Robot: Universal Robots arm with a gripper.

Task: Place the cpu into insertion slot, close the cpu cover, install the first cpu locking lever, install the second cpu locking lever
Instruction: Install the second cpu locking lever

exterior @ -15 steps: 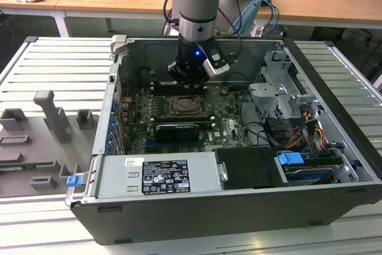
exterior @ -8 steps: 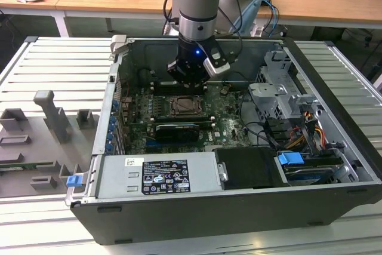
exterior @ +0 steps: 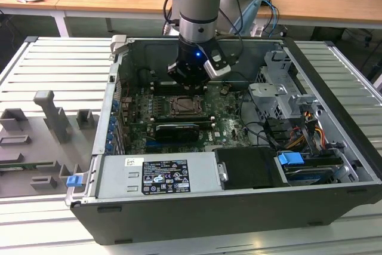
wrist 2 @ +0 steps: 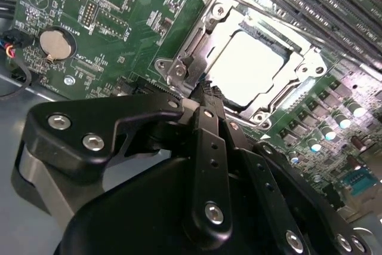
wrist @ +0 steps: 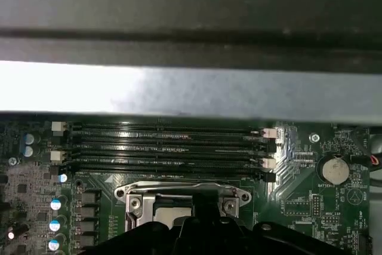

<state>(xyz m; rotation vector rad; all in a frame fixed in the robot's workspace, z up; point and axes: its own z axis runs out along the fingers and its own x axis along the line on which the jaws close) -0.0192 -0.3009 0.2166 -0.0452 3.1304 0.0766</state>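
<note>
cpu [wrist 2: 253, 67] | pale silver face | seated under cpu cover [wrist 2: 197, 40]

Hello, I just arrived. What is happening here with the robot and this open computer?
One robot arm is reaching into the open dark computer case, its hand low over the green motherboard at the edge of the square processor socket. The pale silver-grey square chip already lies in the socket, and the silvery metal frame cover lies down around it. I cannot tell from here whether the locking levers are fastened.

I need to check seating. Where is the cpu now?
In the second wrist view, the cpu lies in the insertion slot, framed by the cpu cover, beside the gripper.
</note>
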